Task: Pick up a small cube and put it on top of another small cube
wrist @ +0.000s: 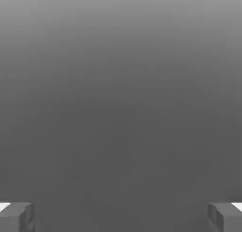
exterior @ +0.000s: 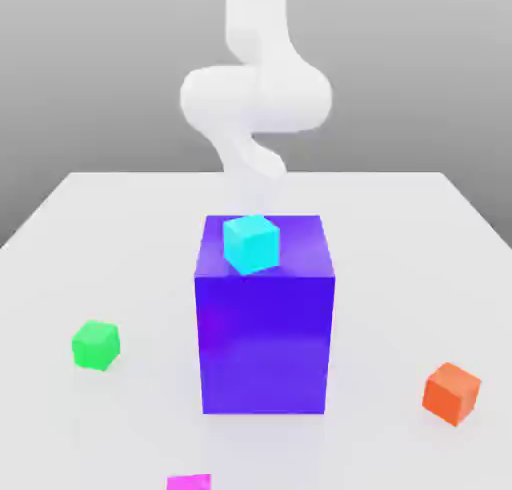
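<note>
So the big block sits mid-table, probably just as an obstacle, since the job only needs small cubes. Arm's behind it, which looks like a parked start pose to me. Claw is spread wide with nothing in it, makes sense with no cube picked up. Cyan cube is perched on the block, likely a distractor. Orange cube is off to the exterior view's right, green cube to the left on open table, handy for stacking on. Pink cube, the one to grab, is at the near edge, partly cut off.
</note>
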You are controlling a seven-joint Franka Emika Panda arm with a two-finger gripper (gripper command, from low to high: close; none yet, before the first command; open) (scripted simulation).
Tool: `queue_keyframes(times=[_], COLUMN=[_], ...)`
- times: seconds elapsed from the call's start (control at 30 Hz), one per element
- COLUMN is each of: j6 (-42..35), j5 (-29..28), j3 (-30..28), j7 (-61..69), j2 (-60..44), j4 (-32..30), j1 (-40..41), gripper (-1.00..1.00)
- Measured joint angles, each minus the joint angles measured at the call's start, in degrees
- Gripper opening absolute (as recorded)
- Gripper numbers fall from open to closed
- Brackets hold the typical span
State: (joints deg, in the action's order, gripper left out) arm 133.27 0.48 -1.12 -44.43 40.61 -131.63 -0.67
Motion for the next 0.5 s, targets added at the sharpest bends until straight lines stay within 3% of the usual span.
queue_keyframes(times=[0.5], j6=[8.94], j5=[4.51], j3=[-5.42], j7=[9.65], j2=[-31.52], j4=[0.92], j1=[-2.18], gripper=[0.00])
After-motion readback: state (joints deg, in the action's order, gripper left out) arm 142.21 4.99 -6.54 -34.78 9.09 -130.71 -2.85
